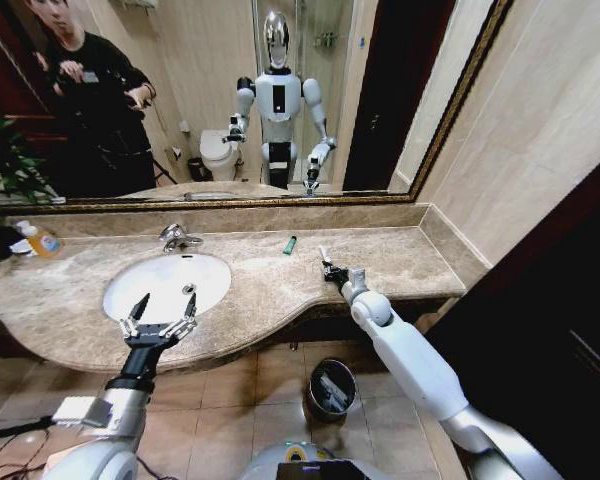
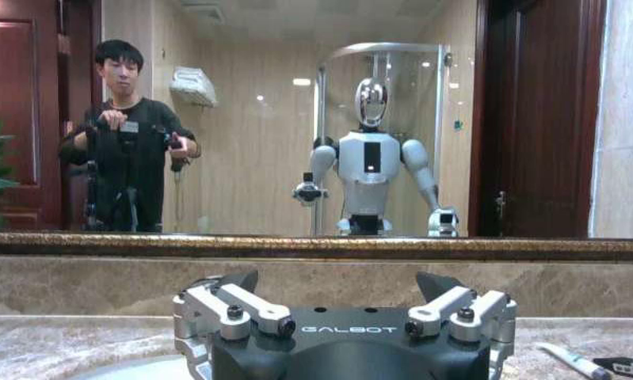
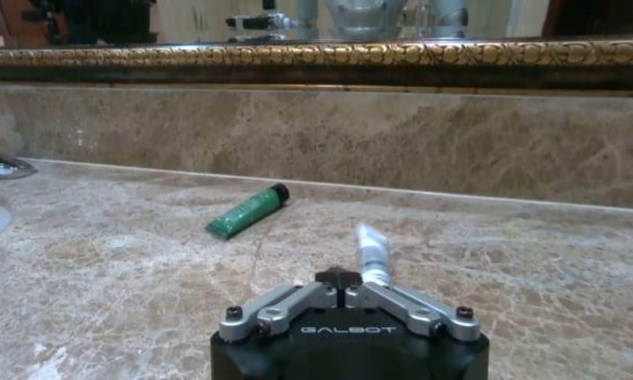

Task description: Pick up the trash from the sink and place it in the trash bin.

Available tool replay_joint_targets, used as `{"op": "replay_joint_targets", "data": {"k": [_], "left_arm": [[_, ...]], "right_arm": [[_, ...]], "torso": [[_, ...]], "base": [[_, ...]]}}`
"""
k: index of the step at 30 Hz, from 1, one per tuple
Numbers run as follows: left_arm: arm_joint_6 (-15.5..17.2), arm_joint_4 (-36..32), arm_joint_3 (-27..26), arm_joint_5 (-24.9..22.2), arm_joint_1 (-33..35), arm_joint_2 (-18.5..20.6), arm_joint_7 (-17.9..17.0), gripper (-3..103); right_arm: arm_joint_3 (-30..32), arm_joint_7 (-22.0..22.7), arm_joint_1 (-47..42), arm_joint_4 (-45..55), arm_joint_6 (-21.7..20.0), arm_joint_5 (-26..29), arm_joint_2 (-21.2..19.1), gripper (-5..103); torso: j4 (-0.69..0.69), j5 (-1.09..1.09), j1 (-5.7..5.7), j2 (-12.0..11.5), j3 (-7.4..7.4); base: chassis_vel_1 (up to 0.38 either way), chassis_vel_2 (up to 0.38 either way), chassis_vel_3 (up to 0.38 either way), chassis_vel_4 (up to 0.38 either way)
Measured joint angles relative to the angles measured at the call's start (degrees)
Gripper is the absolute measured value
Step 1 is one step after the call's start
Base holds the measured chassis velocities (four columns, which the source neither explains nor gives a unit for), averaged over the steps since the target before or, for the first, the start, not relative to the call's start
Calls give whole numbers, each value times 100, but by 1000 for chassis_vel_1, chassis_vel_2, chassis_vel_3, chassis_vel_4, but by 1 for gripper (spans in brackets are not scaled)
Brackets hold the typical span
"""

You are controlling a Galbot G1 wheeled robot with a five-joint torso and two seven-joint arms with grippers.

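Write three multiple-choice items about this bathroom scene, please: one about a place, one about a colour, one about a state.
1. Where does the small green tube lie?
A. in the sink
B. on the marble counter near the back wall
C. in the trash bin

2. What colour is the trash bin on the floor?
A. black with a shiny rim
B. red
C. yellow

3. How is the right end effector?
A. wide open over the sink
B. shut beside a white tube
C. resting inside the bin

Answers: 1 B, the tube lies on the counter, right of the sink. 2 A, the bin shows dark with a silvery rim. 3 B, the fingers are shut beside the white tube; it is the left end effector that is open at the sink.
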Motion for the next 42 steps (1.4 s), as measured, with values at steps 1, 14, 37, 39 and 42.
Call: {"op": "replay_joint_targets", "data": {"k": [1,14,37,39,42], "left_arm": [[0,0,0,0,0,0,0,100],[0,0,0,0,0,0,0,100],[0,0,0,0,0,0,0,100],[0,0,0,0,0,0,0,100],[0,0,0,0,0,0,0,100]], "right_arm": [[8,26,-13,3,2,-5,-2,-2],[-26,122,162,-276,85,-57,97,41],[-142,204,413,-784,50,-98,215,76],[-148,204,420,-784,50,-96,218,76],[-158,204,426,-787,49,-95,229,65]], "torso": [[0,0,0,0,0],[0,0,0,-1,0],[0,0,0,-1,0],[0,-1,0,-1,0],[0,0,0,-1,0]], "base": [[0,0,0,0],[0,0,0,0],[0,0,0,0],[0,0,0,0],[0,0,0,0]]}}
